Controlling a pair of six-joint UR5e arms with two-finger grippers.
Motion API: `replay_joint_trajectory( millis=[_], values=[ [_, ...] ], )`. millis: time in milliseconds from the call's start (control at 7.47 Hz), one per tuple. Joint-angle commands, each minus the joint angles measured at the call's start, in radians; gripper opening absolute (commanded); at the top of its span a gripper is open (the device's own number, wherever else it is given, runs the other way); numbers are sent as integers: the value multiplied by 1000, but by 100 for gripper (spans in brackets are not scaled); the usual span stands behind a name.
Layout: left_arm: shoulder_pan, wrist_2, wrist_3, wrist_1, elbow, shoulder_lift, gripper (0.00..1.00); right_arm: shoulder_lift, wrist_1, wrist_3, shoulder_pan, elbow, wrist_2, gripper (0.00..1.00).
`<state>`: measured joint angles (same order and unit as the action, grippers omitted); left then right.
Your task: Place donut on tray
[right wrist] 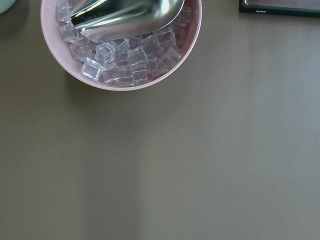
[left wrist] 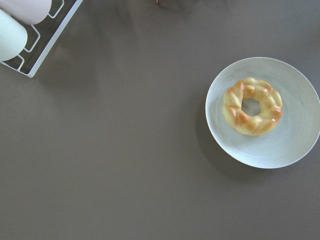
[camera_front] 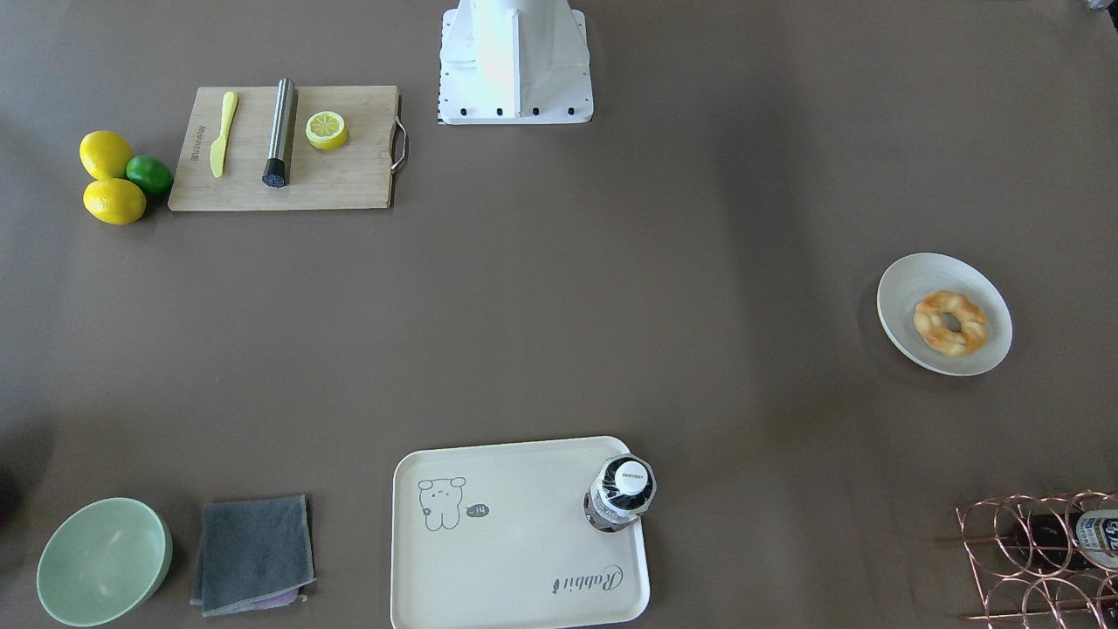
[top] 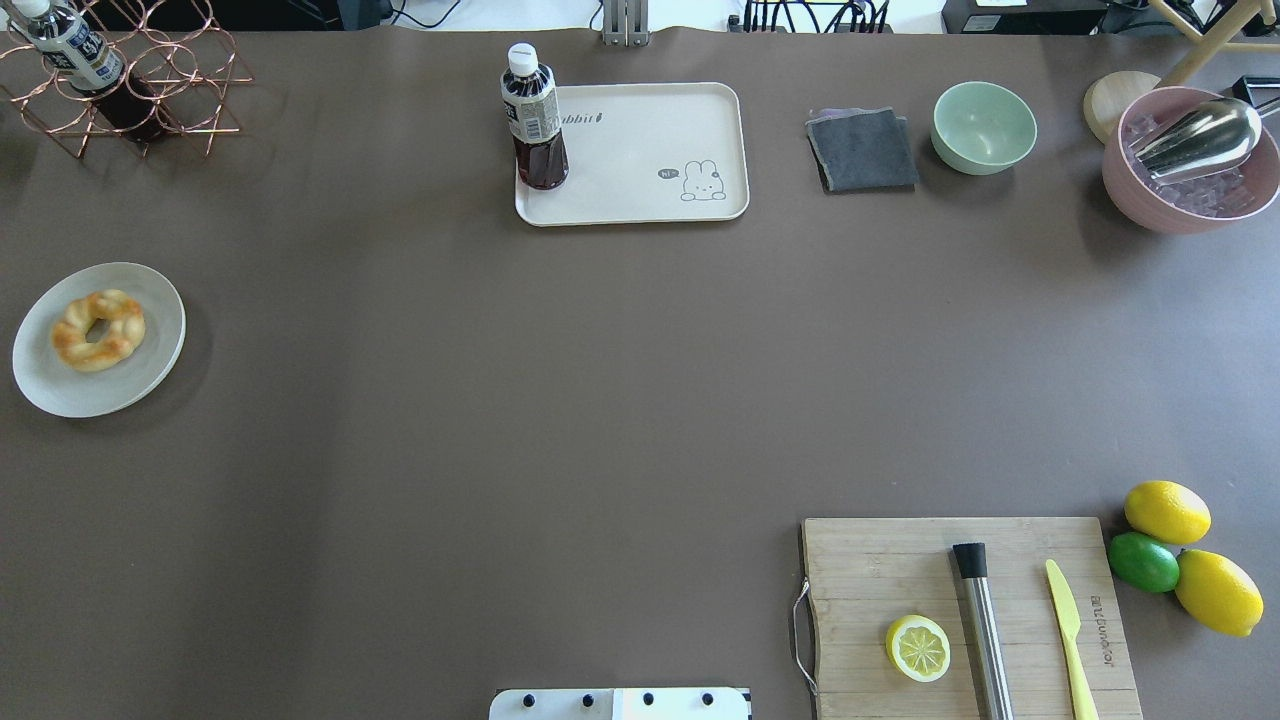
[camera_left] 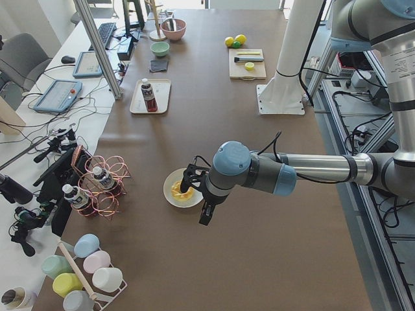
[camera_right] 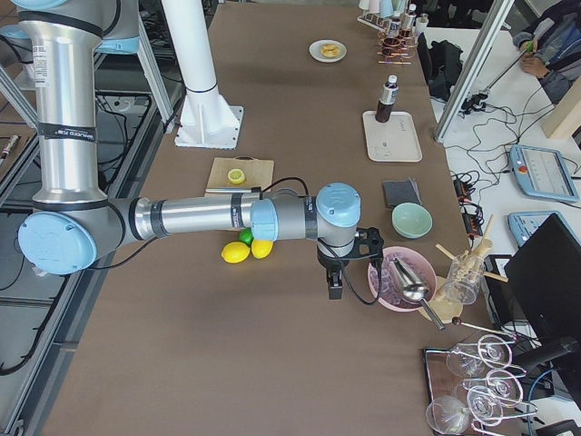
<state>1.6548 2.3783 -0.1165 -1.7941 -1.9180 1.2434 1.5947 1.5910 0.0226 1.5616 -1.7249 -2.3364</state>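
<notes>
The donut (camera_front: 951, 322), a braided golden ring, lies on a round white plate (camera_front: 908, 279) at the table's left end; it also shows in the overhead view (top: 98, 330) and the left wrist view (left wrist: 252, 106). The cream rabbit tray (top: 640, 150) lies at the far middle edge, with a dark drink bottle (top: 535, 120) standing on its corner. My left gripper (camera_left: 190, 179) hovers above the plate's edge, seen only in the left side view; it is open. My right gripper (camera_right: 331, 273) hangs beside a pink ice bowl (camera_right: 402, 279); it is open.
A wooden cutting board (top: 900, 570) holds a lemon half (top: 918, 648), a steel muddler and a yellow knife. Lemons and a lime (top: 1143, 561) lie beside it. A grey cloth (top: 862, 150), a green bowl (top: 984, 126) and a copper wire rack (top: 150, 90) stand along the far edge.
</notes>
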Motion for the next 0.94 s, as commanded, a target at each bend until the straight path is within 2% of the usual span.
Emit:
replay_joint_trajectory(
  millis=[0,134,803],
  values=[
    [5,-4,0,2,8,-2,98,-2,0,3,0,-1,-14,100],
    [3,-42,-3,2,4,-1,98,-2,0,3,0,-1,-17,100],
    [2,-45,-5,4,8,-1,98,-2,0,7,-1,-7,-26,100]
  ],
)
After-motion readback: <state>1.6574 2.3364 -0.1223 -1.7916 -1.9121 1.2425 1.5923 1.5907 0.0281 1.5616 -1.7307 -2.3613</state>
